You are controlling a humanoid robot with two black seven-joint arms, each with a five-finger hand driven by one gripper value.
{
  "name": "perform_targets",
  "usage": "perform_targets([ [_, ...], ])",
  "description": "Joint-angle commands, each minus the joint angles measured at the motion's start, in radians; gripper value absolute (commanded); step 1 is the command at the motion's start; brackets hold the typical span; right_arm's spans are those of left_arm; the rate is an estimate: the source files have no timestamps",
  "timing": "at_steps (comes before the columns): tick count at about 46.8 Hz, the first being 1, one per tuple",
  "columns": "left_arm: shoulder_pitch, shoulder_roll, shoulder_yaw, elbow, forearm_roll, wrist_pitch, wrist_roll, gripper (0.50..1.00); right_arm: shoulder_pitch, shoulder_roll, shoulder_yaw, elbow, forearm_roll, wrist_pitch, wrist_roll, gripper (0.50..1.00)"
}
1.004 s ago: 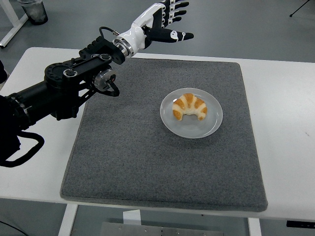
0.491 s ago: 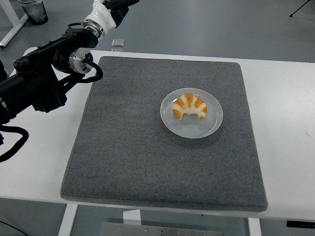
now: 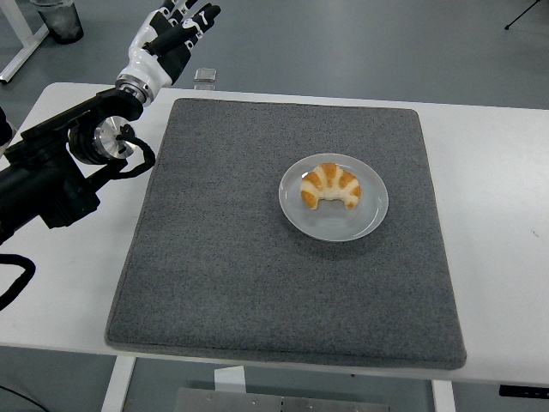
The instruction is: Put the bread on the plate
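left arm [image 3: 51,176]: black, chunky jointed housings | elbow joint: round silver metal disc | black cable looped beside the joint | left hand [image 3: 167,39]: white shell over the back, black fingers with pale segments

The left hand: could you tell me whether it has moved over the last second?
Yes. The left hand has swung left, from beyond the grey mat's far edge near its middle to beyond its far left corner. The bread stays on the plate.
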Motion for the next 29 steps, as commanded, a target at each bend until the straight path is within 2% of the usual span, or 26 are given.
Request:
perform_targets([
  [1,0.021,0.000,-0.001,0.000,0.000,-0.006,-0.001,0.996,0.000,0.000,0.000,0.000,0.000,0.000,0.000,0.954],
  [8,0.039,0.007,-0.006,0.000,0.000,-0.026,-0.010,0.996,0.000,0.000,0.000,0.000,0.000,0.000,0.000,0.952],
  [18,0.090,0.027,-0.058,0.000,0.002,-0.098,-0.019,0.999,0.000,0.000,0.000,0.000,0.000,0.000,0.000,0.952],
  [29,0.130,0.040,-0.067,0.000,0.009,-0.119,-0.021,1.000,0.000,0.000,-0.001,0.000,-0.002,-0.001,0.000,0.954],
])
